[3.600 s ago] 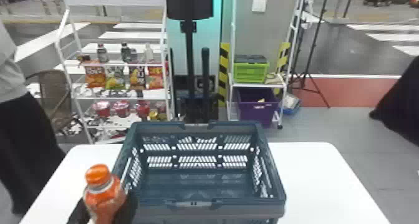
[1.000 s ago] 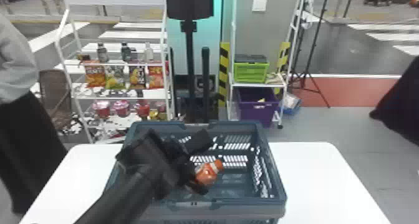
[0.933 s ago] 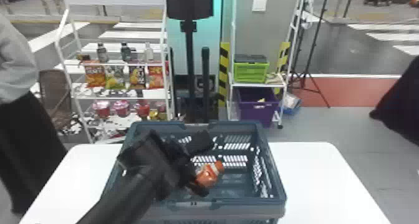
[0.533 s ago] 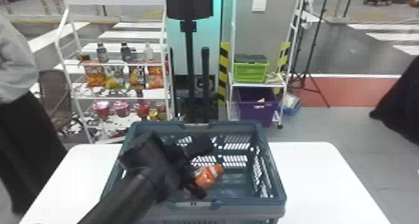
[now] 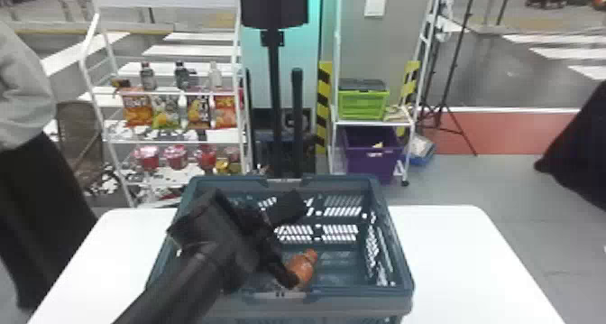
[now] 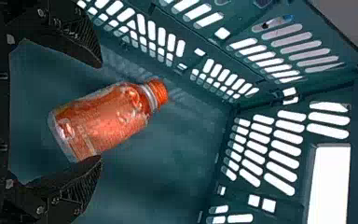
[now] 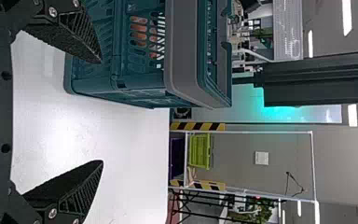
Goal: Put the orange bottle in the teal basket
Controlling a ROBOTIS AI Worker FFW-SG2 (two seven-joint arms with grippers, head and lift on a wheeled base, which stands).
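My left gripper reaches over the left side into the teal basket, its fingers spread. Low in the basket, the orange bottle is beside the nearer finger, its cap toward the far right. From the left wrist, my gripper has the orange bottle between and beyond its parted fingers; one fingertip overlaps the bottle's base edge, and a gap separates the other finger from it. Whether the bottle lies flat on the basket floor I cannot tell. My right gripper stands open and idle beside the basket's outer wall.
The basket stands on a white table, with tabletop at both sides. Behind are a rack of snacks and bottles, a black post, and a shelf holding a green crate over a purple bin.
The bottle has gone from upright beside the basket's left side to inside it, carried by my left gripper. Since half a second ago the fingers have spread and the bottle has dropped lower.
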